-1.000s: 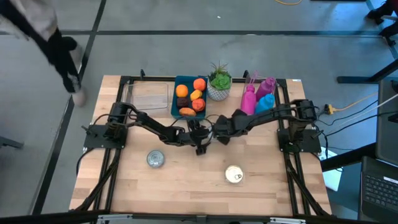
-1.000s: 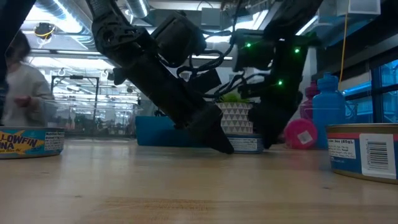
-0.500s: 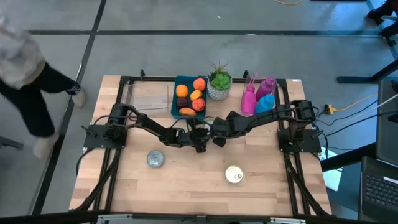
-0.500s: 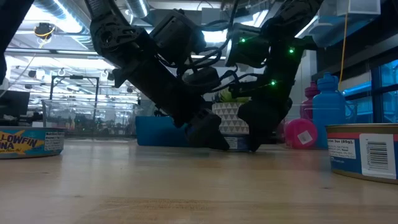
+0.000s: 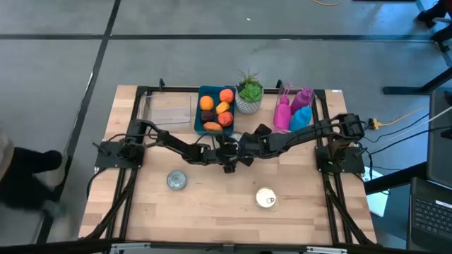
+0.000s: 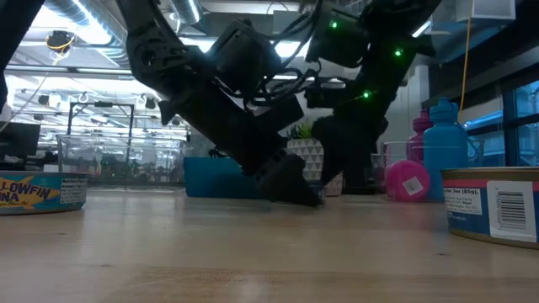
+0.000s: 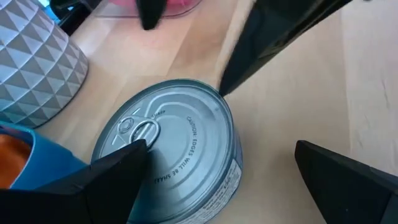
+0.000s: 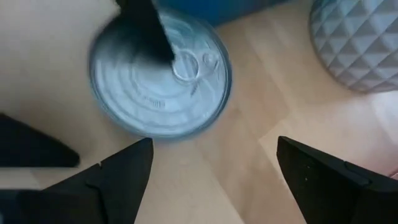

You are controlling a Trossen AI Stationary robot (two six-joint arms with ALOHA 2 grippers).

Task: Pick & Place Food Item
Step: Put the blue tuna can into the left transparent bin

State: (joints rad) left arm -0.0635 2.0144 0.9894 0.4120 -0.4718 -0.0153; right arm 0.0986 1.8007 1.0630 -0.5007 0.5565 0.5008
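Observation:
A silver tin can (image 7: 180, 130) with a pull tab stands upright on the wooden table at its middle, just in front of the blue tray. It also shows in the right wrist view (image 8: 155, 93). In the high view both grippers hide it. My left gripper (image 7: 221, 149) is open and low over the table, one finger over the lid's edge and the other well clear on the can's other side. My right gripper (image 8: 214, 149) is open above and beside the can, coming from the table's right (image 5: 240, 153). My left gripper comes at the can slanting down from the table's left. One finger (image 7: 118, 171) lies over the lid's edge beside the pull tab (image 7: 142, 130). I cannot tell whether it touches the lid. The can stands upright on the table.
Two more tins lie nearer the front, one left (image 5: 176, 180) and one right (image 5: 265, 198). Behind the grippers are the blue tray (image 5: 198, 116) of fruit, a potted plant (image 5: 248, 103), pink and blue bottles (image 5: 291, 113) and a clear box (image 5: 169, 109).
My right gripper has risen a little off the table and tipped, drawing slightly toward the table's left, over the can. A person beyond the table's left edge has walked toward the near side.

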